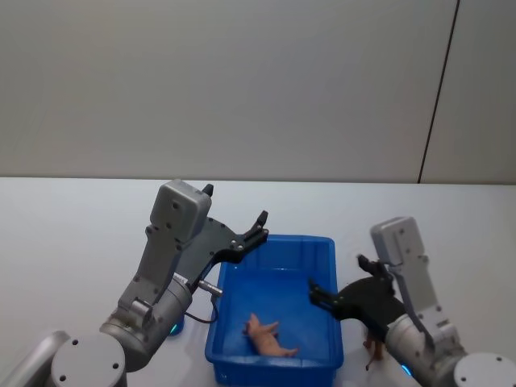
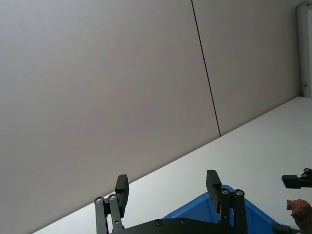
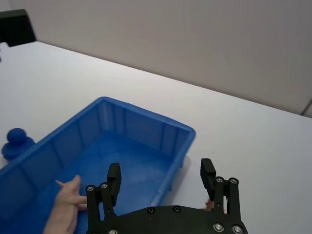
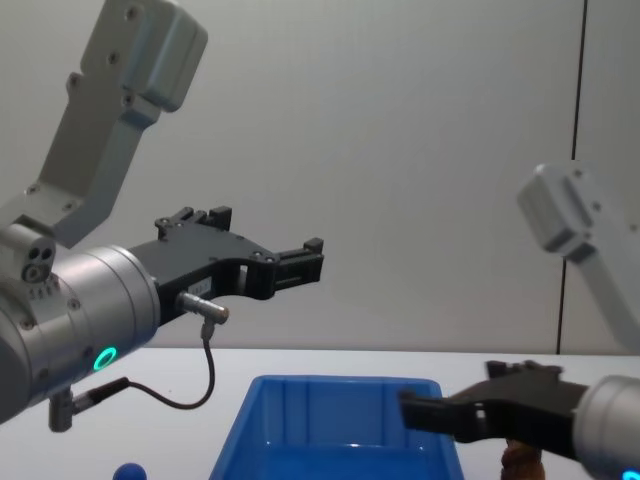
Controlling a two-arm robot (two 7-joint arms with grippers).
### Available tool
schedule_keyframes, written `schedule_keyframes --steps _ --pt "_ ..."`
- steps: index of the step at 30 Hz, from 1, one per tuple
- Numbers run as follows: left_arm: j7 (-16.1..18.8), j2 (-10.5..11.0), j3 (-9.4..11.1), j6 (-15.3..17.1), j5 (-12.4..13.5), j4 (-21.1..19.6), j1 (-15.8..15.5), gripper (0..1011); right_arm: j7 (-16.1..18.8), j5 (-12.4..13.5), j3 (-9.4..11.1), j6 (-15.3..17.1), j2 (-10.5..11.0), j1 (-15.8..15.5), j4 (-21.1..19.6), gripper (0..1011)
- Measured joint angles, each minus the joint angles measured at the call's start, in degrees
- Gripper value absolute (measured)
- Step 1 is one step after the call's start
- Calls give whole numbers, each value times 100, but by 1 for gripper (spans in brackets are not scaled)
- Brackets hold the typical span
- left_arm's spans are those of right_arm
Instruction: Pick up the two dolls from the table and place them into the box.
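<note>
Brown doll [image 1: 373, 347] is mostly hidden behind the right gripper [image 1: 339, 278]; pose unclear. It sits on the table [image 1: 72, 234], just right of the box [image 1: 278, 239]. Pink doll [image 1: 270, 339] lies inside the box, near end. Right gripper is low over the right rim, fingers apart, holding nothing. Left gripper [image 1: 234, 205] is raised over the far left corner, fingers apart. Open table lies beyond the box and to both sides.

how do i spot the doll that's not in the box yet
Find the blue box on the white table. Just outside its right wall, beneath the right gripper, is the brown doll. It is lumpy, reddish-brown and on the table, whereas the pink doll lies inside the box.
</note>
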Motion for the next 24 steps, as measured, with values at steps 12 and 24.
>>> schedule_keyframes --steps 12,24 --pt "0 0 0 0 0 0 0 1002 -805 19 92 331 194 -451 -526 1001" --pt "1 0 0 0 0 0 0 1001 -1133 105 120 543 216 -672 -584 1001"
